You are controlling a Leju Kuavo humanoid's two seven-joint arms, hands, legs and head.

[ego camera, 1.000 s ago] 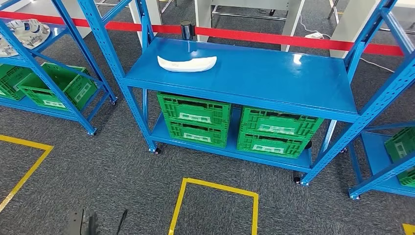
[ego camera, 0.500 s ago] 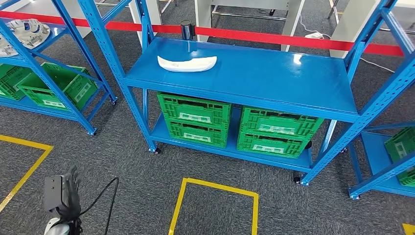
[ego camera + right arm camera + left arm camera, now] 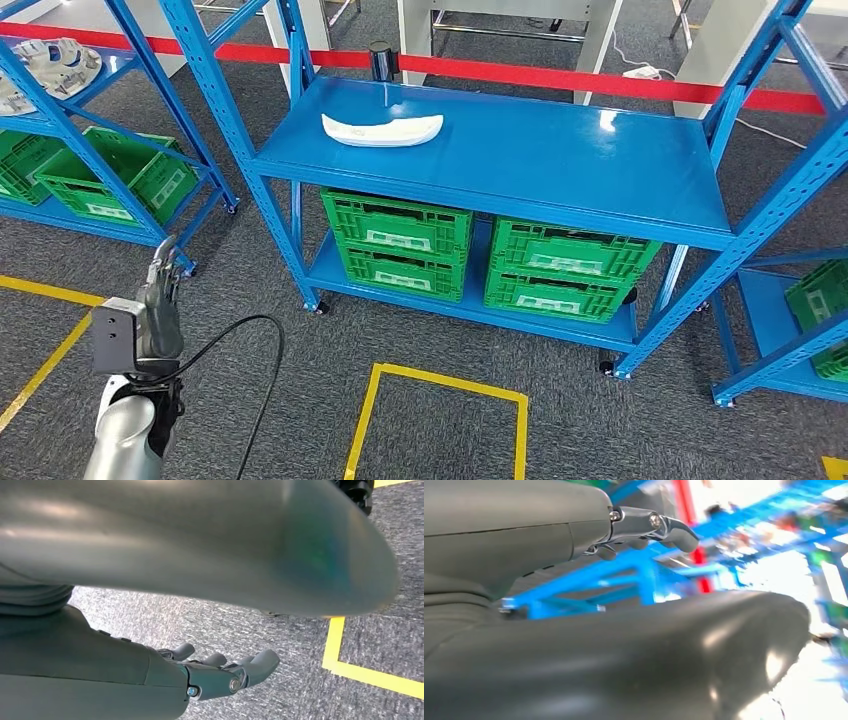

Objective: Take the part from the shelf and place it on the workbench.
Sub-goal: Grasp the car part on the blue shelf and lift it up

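Observation:
A white curved part (image 3: 381,130) lies on the top board of the blue shelf (image 3: 520,165), towards its left end. My left hand (image 3: 158,300) is raised at the lower left of the head view, well short of the shelf, fingers stretched out and holding nothing. Up close in the left wrist view, the left hand (image 3: 644,527) has its fingers (image 3: 674,530) extended with blue racking blurred behind. My right hand (image 3: 220,672) hangs over grey carpet, fingers loosely apart, empty.
Green crates (image 3: 400,240) fill the shelf's lower level. A second blue rack (image 3: 90,150) with green crates stands at the left, a third (image 3: 790,330) at the right. A red barrier tape (image 3: 560,75) runs behind. Yellow floor marking (image 3: 440,385) lies in front.
My left arm has risen from the bottom edge of the head view, hand now higher and nearer the shelf. The part and shelf have not moved.

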